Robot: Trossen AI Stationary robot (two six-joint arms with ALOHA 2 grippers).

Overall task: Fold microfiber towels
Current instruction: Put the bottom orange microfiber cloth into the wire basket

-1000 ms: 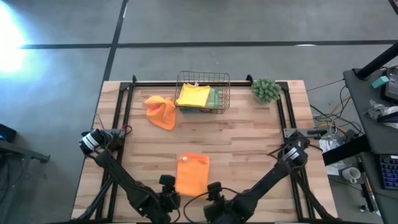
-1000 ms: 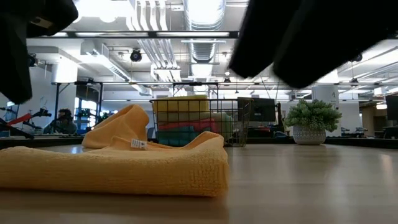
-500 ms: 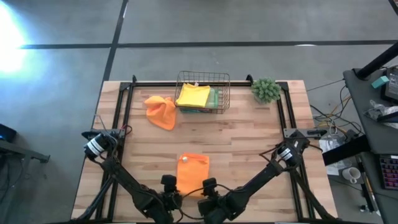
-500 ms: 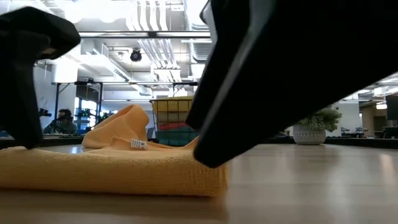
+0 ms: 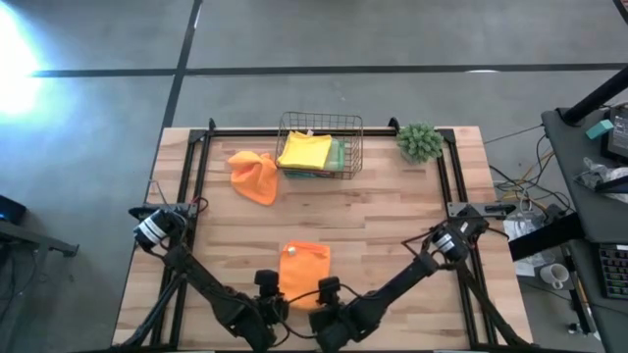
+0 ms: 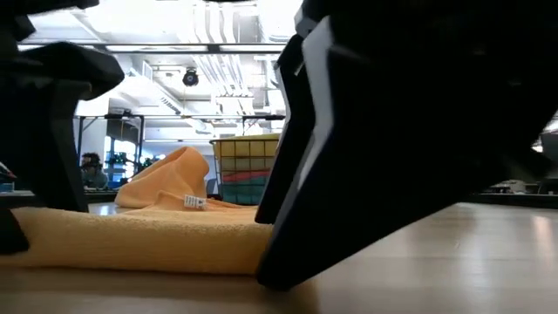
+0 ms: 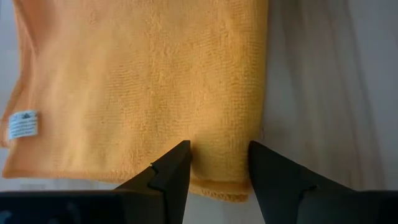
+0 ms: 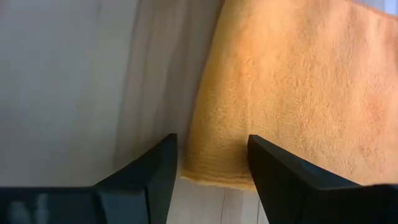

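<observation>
Table [image 5: 392, 226]: orange towel [image 5: 303, 272] (between fingers [image 7: 177, 171])

floor [image 5: 324, 39]: grey concrete | ceiling ducts [image 6: 209, 39]: bright | side desk [image 5: 594, 167]: cluttered

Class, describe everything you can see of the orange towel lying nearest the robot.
The orange towel is a soft, fuzzy cloth lying flat on the wooden table, folded into a rectangle. A small white tag sits at one edge. The left gripper and right gripper, both open, straddle the corners of its near edge.
</observation>
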